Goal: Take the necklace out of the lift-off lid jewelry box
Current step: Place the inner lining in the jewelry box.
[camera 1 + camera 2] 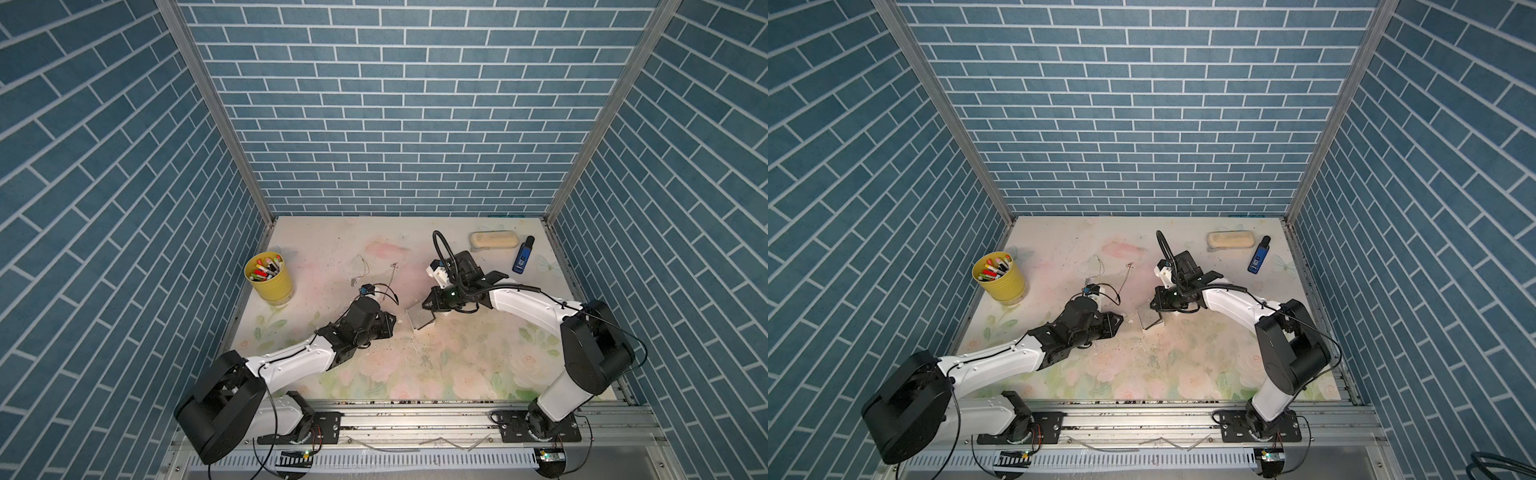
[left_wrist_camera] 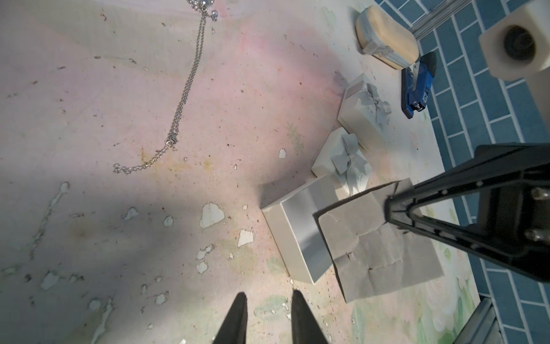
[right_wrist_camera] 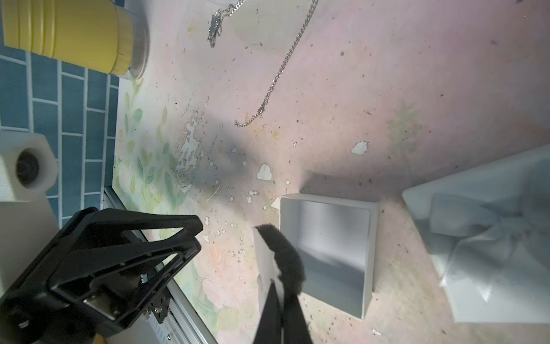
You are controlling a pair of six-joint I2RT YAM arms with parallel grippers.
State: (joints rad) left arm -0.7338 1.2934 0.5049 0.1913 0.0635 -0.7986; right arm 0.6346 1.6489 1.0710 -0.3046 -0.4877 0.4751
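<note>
Necklace (image 2: 184, 98): silver chain, lying loose on the worktop (image 2: 268, 89), to the far left of the box and apart from it.
Jewelry box (image 2: 282, 238): white, lid off, centre.
Right gripper (image 3: 282, 297): jaws pinched on grey insert pad (image 2: 357, 238) at the box's edge.
Left gripper (image 2: 269, 297): jaws slightly parted, holding nothing.

Floral table (image 1: 457, 365) seen from above: the right gripper (image 1: 428, 307) pinches a grey pad (image 1: 417, 318); a necklace (image 1: 394, 278) lies farther off, leftward.

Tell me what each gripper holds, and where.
The right gripper pinches the grey insert by one edge; the left gripper holds nothing.
</note>
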